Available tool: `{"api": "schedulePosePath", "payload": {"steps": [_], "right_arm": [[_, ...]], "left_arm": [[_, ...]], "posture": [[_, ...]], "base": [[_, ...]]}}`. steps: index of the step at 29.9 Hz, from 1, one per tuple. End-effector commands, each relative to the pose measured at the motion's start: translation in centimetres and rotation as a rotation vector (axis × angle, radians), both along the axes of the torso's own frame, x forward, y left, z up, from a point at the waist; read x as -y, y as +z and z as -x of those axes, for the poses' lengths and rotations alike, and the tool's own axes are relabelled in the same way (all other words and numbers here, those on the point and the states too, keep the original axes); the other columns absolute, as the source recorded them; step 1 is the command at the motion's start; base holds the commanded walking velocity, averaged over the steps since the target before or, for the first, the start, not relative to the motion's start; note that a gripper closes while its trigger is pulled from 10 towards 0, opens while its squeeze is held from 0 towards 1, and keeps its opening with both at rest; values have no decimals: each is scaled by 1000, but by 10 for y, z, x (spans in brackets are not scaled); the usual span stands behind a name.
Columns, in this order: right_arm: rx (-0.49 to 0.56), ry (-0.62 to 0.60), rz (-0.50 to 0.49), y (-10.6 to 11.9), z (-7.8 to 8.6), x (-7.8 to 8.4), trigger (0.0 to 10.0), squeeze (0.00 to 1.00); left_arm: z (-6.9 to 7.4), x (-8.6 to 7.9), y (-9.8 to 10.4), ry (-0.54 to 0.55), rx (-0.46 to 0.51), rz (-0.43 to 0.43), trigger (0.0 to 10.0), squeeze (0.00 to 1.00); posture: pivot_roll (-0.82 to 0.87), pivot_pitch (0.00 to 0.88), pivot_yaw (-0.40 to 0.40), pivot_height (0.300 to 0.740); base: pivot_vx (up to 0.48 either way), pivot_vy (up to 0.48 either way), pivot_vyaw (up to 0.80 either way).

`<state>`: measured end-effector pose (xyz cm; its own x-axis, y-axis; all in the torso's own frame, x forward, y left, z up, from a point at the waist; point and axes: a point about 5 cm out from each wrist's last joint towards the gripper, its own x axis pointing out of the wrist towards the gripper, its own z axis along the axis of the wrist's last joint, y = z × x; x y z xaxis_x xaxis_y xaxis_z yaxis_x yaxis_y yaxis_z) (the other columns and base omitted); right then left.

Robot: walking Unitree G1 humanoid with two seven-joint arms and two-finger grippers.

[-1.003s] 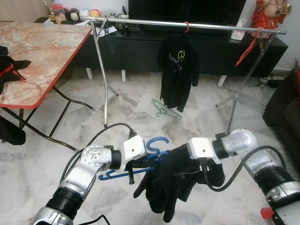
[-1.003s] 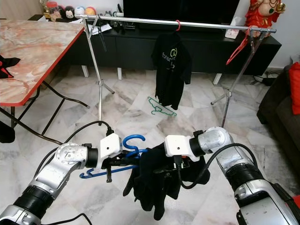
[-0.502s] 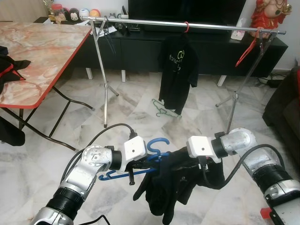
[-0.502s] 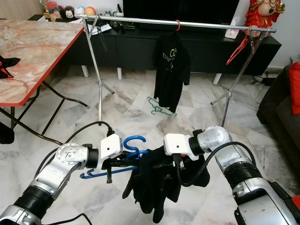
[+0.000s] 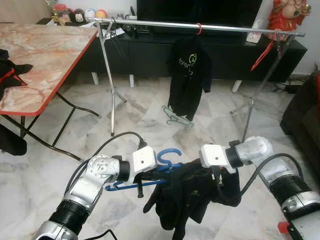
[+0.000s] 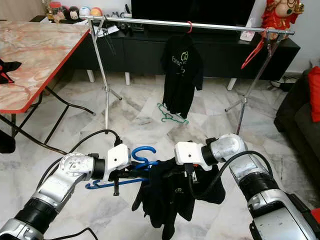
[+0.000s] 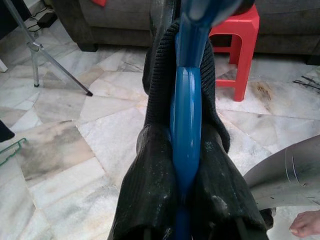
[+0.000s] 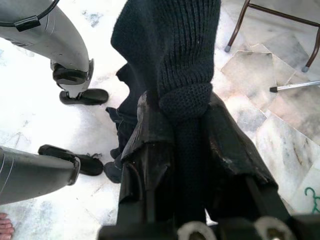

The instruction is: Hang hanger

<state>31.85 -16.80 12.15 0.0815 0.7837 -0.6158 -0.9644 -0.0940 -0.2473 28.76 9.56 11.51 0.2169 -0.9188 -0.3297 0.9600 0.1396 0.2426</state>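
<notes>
Low in the frame's centre, the left gripper (image 5: 150, 175) clamps the blue hanger (image 5: 167, 156), whose hook curls up between the two arms. The right gripper (image 5: 216, 176) pinches the black garment (image 5: 187, 197) draped from the hanger. The rail (image 5: 200, 25) crosses the top of the frame, a black shirt (image 5: 189, 75) hanging mid-rail. A green hanger (image 5: 175, 117), seemingly, lies on the floor (image 5: 150, 110) below.
</notes>
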Motion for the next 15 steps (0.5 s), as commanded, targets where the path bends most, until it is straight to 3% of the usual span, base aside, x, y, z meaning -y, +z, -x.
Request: {"api": "schedulePosePath", "payload": {"steps": [1, 8, 9, 15], "right_arm": [[-18, 29, -4, -2, 1, -5, 0, 0], [-22, 30, -2, -3, 2, -5, 0, 0], [-21, 29, -3, -3, 2, -5, 0, 0], [-19, 25, 1, -4, 2, -5, 0, 0]], "left_arm": [[-6, 4, 15, -1, 72, 38, 10000, 0], [-6, 3, 14, -13, 56, 12, 10000, 0], [-6, 2, 13, -19, 39, 9, 10000, 1000], [-5, 1, 13, -24, 24, 4, 10000, 1000]], "posture": [[-32, 52, -75, 740], [-32, 49, -74, 740], [-32, 49, -74, 740], [-31, 47, -74, 740]], "base": [[0, 0, 0], [0, 0, 0], [0, 0, 0], [0, 0, 0]]}}
